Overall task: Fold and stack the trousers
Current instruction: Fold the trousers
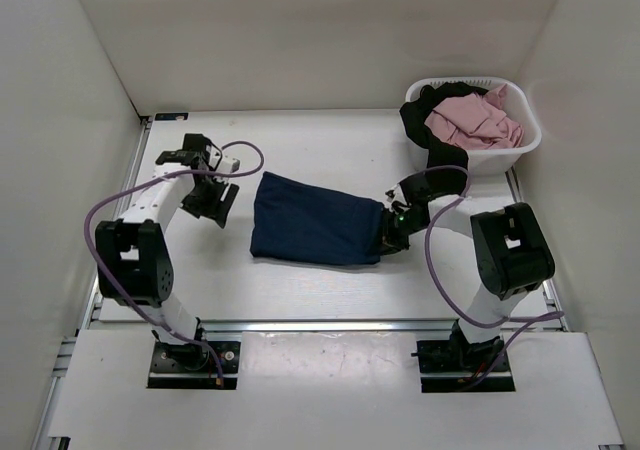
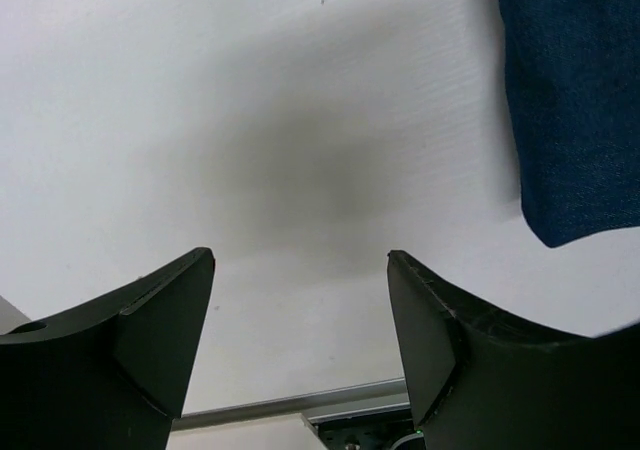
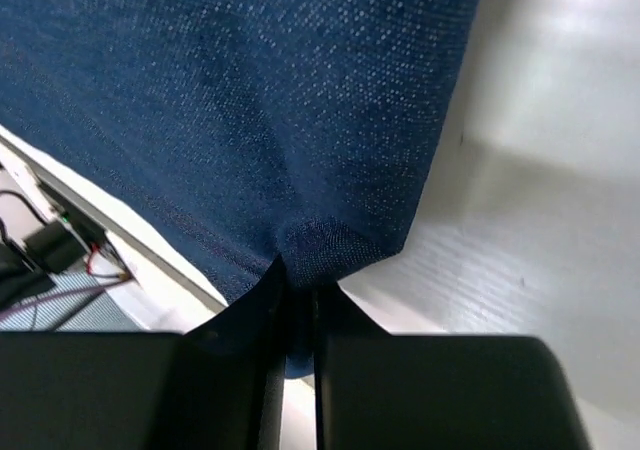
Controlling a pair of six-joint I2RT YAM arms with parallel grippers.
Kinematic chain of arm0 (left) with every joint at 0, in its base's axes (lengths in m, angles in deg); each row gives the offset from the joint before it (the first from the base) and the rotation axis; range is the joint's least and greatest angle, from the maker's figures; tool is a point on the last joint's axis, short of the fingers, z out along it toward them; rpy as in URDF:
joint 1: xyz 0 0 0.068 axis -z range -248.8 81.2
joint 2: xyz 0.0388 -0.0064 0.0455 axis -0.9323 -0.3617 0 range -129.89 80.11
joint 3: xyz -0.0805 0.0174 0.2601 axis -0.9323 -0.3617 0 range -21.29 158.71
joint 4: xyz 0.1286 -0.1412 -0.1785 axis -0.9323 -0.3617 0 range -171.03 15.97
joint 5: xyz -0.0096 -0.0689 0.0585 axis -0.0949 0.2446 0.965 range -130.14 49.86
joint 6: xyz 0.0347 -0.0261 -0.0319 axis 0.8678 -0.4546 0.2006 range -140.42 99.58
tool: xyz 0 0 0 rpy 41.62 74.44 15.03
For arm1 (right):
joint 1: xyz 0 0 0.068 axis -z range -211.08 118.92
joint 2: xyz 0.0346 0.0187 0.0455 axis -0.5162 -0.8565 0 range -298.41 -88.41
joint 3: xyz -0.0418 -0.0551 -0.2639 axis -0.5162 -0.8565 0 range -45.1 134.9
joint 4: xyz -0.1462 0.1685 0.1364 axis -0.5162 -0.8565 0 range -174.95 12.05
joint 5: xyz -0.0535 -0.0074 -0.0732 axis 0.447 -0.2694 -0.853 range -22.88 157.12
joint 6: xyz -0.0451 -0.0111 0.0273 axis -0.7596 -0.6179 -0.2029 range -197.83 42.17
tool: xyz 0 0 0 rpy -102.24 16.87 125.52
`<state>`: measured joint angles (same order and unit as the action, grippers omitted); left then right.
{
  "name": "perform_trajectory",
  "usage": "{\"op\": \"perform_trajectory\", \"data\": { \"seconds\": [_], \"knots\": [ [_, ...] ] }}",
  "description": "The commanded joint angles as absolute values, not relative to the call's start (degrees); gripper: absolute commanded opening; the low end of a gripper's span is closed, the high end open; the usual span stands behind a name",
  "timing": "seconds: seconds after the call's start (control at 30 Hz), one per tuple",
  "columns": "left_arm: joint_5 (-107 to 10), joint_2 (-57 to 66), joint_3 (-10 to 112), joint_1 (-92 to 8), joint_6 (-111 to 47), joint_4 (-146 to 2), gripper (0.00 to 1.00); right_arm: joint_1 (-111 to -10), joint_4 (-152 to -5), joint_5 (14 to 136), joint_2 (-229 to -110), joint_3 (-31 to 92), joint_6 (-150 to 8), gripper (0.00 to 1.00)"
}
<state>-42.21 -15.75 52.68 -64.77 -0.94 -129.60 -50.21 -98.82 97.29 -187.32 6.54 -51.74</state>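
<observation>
At centre-right, the right gripper is pinched tight on a pucker of cloth at the 3 o'clock edge of the trousers, which lie folded at the middle of the table; the left gripper, near their 9 o'clock edge but clear of them, stands wide and empty. A basket sits at 1 o'clock. Denim judged soft, fairly heavy, not slippery; stacked layers may part, so grip through the full thickness at a corner or fold.

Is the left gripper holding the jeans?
No: the left gripper stands open over the table, with the jeans lying apart to one side of it.
</observation>
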Motion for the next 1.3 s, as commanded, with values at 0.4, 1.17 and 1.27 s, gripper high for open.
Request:
{"op": "perform_trajectory", "data": {
  "seconds": [0.4,1.17,1.27],
  "knots": [
    [-37.69,0.29,49.80,-72.13,-1.70,-133.53,0.89,-45.05,-129.61,78.05,-169.13,26.94,-64.03,0.99],
    [-27.22,22.72,36.80,-84.44,-4.51,-137.83,1.00,-33.54,-145.28,60.71,-152.66,38.75,-61.31,0.99],
    [-27.22,23.86,36.80,-84.44,-4.51,-137.83,1.00,-33.54,-145.28,59.57,-151.08,38.05,-61.83,0.99]
  ]
}}
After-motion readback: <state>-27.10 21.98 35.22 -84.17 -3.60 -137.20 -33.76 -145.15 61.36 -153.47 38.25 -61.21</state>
